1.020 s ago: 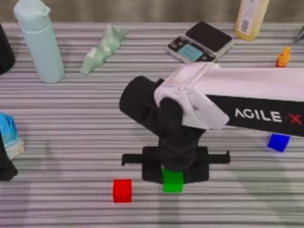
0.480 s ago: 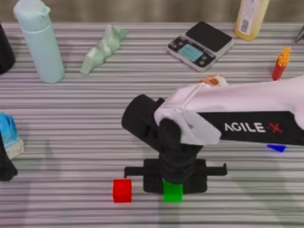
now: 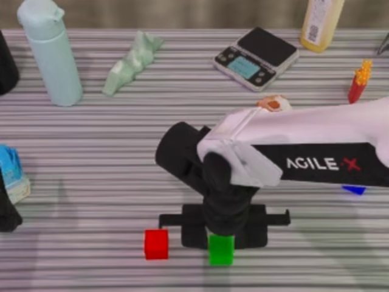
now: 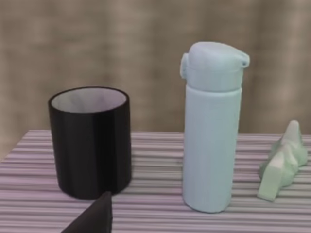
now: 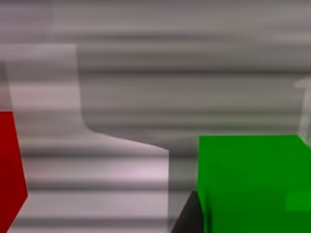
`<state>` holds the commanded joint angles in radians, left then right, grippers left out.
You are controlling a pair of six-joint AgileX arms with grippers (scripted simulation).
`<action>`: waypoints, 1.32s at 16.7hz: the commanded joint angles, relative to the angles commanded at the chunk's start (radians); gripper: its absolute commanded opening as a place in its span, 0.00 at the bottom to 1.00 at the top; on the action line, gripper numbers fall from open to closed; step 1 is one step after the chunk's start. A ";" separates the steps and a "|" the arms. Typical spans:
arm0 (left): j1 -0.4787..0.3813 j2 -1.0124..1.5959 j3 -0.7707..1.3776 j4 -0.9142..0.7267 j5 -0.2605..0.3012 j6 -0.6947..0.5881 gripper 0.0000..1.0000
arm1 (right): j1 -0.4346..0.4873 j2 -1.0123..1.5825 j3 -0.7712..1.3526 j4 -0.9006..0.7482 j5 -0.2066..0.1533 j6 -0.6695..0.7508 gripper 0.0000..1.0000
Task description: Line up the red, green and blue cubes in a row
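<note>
The green cube (image 3: 220, 249) is near the table's front edge, just below my right gripper (image 3: 222, 234), which is shut on it. In the right wrist view the green cube (image 5: 252, 182) fills the space beside one dark finger (image 5: 190, 216). The red cube (image 3: 156, 244) rests on the table to the left of the green one with a gap between them, and shows as the red cube (image 5: 10, 167) at the edge of the right wrist view. The blue cube (image 3: 354, 190) lies at the right, mostly hidden under my right arm. My left gripper (image 3: 6, 213) is parked at the far left edge.
Along the back stand a pale blue bottle (image 3: 48, 52), a black cup (image 4: 91, 141), a crumpled mint-green object (image 3: 129, 62), a kitchen scale (image 3: 256, 58) and a yellow bottle (image 3: 322, 23). A red fries carton (image 3: 358, 82) is at the right, a blue-white item (image 3: 12, 173) at the left.
My right gripper has carried the green cube toward the front edge, bringing it level with the red cube. The arm now covers most of the blue cube.
</note>
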<state>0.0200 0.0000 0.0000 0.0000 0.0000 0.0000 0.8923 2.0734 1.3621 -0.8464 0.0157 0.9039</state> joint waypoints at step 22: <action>0.000 0.000 0.000 0.000 0.000 0.000 1.00 | 0.009 -0.090 0.150 -0.242 -0.001 0.000 1.00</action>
<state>0.0200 0.0000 0.0000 0.0000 0.0000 0.0000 0.9014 1.9832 1.5120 -1.0886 0.0150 0.9043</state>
